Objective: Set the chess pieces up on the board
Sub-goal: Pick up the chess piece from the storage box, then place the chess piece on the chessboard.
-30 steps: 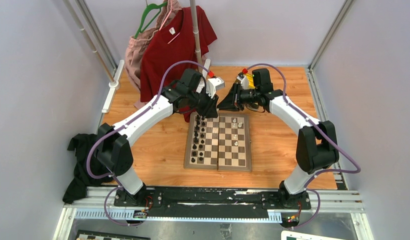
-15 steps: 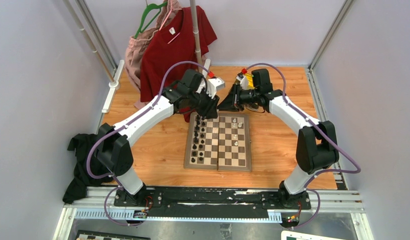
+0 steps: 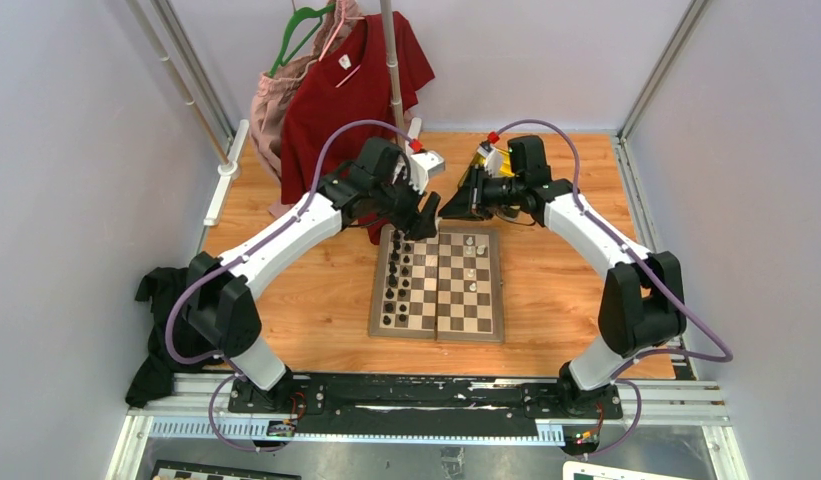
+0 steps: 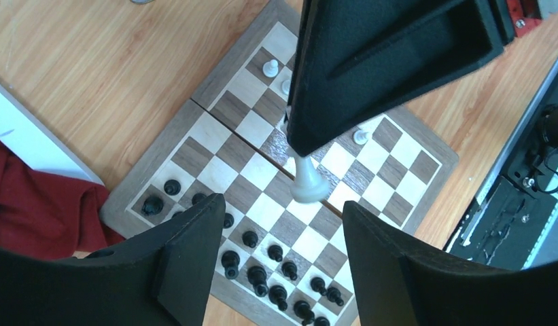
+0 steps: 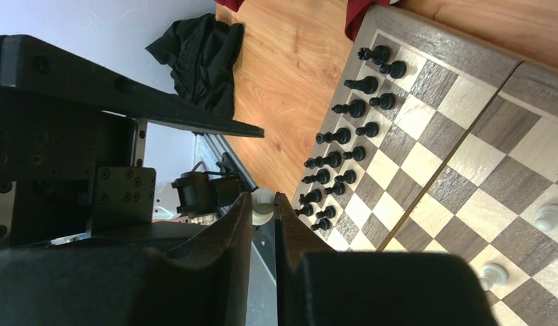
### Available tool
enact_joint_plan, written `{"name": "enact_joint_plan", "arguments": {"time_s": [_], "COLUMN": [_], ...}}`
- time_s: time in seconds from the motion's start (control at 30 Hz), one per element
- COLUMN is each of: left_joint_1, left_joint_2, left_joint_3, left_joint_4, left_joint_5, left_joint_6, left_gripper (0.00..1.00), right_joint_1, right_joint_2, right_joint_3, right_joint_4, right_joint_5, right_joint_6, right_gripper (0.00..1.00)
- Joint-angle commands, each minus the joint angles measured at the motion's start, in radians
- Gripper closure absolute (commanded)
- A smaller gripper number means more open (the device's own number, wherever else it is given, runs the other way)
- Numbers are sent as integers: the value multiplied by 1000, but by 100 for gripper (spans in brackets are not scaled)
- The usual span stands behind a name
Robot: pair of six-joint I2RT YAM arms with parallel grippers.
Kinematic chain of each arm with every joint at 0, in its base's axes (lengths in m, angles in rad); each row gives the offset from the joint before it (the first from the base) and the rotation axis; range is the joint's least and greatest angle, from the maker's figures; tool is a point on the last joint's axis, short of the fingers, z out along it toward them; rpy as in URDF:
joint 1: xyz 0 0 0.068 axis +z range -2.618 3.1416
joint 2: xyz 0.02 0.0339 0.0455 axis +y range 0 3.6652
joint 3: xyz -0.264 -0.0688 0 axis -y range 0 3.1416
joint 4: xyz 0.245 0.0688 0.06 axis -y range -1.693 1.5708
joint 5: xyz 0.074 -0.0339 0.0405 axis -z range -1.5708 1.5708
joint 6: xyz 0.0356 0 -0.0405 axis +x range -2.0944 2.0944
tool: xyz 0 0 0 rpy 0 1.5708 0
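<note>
The wooden board (image 3: 476, 312), light and dark brown squares inside a tan border with a fold seam down its middle, lies at the centre of the table (image 3: 306, 300). Small turned black pieces (image 3: 397, 282) fill two files along its left edge. Toward its far right corner only a few cream white pieces (image 3: 471, 273) stand, so I judge most of that side unset. Over the board's far edge the left gripper (image 4: 283, 212) hangs with matte black jaws spread, holding nothing, while the right gripper (image 3: 449, 207) pinches one glossy white piece (image 4: 308, 185) by its top, above the squares.
</note>
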Motion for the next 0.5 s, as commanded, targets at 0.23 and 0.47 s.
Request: {"name": "enact_joint_plan", "arguments": {"time_s": [0.23, 0.47], "left_joint_1": [4, 4], "left_joint_2": [-195, -271], "left_joint_3": [-114, -162], "left_joint_4": [95, 120], "left_joint_5": [-7, -111], "left_joint_6": [-85, -155], "left_gripper": [27, 26], "right_joint_1": [29, 120], "right_joint_2": [-135, -257], "right_joint_3": [25, -86], "right_joint_4": [-151, -190], "right_joint_5": [301, 678], "right_joint_6": [-237, -397], "right_gripper": [100, 100]}}
